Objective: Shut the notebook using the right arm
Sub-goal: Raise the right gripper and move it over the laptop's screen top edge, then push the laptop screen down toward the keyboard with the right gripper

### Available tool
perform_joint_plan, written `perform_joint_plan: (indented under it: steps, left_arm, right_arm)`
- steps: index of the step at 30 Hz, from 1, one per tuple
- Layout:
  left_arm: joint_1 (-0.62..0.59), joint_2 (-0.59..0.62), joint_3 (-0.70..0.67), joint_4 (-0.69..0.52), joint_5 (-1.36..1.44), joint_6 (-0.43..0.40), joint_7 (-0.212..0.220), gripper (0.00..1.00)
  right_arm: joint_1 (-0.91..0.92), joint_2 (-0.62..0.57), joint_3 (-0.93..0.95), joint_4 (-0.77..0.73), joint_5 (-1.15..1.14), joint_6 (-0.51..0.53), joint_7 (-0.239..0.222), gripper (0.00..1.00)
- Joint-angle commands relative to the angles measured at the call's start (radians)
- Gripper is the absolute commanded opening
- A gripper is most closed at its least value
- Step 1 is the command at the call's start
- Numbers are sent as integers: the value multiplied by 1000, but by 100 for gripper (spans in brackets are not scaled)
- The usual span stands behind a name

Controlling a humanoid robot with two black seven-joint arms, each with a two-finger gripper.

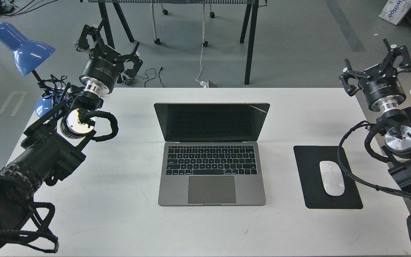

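So the notebook (211,154) is sat open in the middle of the white table (120,221), screen up and black, tilted back a bit, keyboard and big trackpad facing the near edge. A few light marks can be seen near the top right corner of the screen; whether they're cracks or just glare can't be told.

The right arm (400,137) is parked way over at the right edge of the table, well apart from the notebook. The right gripper (378,67) is held up past the far right corner, fingers spread wide, nothing held in it. The silver wrist ring and a black cable loop are easy to spot below it.

Between the notebook and that arm, a black mouse pad (314,185) is laid flat on the table, with a white mouse (331,177) resting on it toward its right side. One cable loop from the right arm is draped over the pad's right edge.

On the other side, the left arm (48,153) is stretched along the left edge of the table. The left gripper (107,44) is also splayed wide and empty, held beyond the far left corner. A blue desk lamp (23,51) is stood just beside it at the left edge.
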Motion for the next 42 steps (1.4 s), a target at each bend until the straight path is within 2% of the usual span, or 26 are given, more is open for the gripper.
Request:
perform_joint_plan:
  steps: [1, 7, 11, 21, 29, 34, 42]
  left_arm:
    - [1, -2, 0, 0, 0, 0, -2, 100]
    - [1, 0, 3, 0, 0, 0, 0, 100]
    - [1, 0, 4, 0, 0, 0, 1, 100]
    - [1, 0, 3, 0, 0, 0, 0, 100]
    - [1, 0, 3, 0, 0, 0, 0, 100]
    - [1, 0, 3, 0, 0, 0, 0, 100]
    - [1, 0, 3, 0, 0, 0, 0, 100]
  right_arm:
    - [0, 6, -34, 16, -1, 0, 0, 100]
    - [12, 30, -79, 21, -22, 0, -3, 100]
    - [73, 83, -177, 4, -36, 0, -2, 100]
    - [141, 222, -263, 10, -57, 0, -19, 100]
    - [133, 210, -415, 119, -61, 0, -25, 100]
    - [101, 126, -476, 197, -62, 0, -23, 100]
    - [98, 87, -587, 208, -71, 0, -16, 100]
